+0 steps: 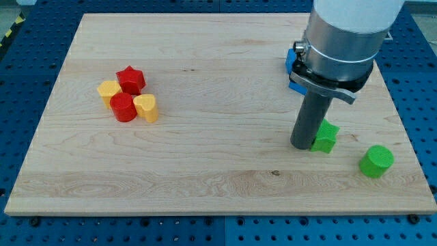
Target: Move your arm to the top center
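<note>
My tip (302, 145) rests on the wooden board (205, 102) at the view's right, touching or almost touching the left side of a green block (327, 137). A green cylinder (376, 161) lies further right and lower. A blue block (295, 67) shows partly behind the arm's body, above the tip. At the view's left a tight cluster holds a red star (130, 79), a yellow block (108, 89), a red cylinder (123, 107) and a yellow heart-like block (146, 108).
The board lies on a blue perforated table (27, 61). The arm's grey body (345, 34) covers the board's upper right part.
</note>
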`<action>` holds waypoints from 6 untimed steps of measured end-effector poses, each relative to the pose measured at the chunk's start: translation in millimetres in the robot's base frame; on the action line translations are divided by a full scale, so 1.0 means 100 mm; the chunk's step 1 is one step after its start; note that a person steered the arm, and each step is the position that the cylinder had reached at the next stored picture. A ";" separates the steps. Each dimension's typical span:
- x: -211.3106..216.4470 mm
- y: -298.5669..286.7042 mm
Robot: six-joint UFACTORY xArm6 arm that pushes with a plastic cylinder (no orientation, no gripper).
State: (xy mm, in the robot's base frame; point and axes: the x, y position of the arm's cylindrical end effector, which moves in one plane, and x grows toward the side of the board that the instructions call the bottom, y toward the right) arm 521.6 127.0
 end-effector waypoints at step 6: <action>-2.45 -0.84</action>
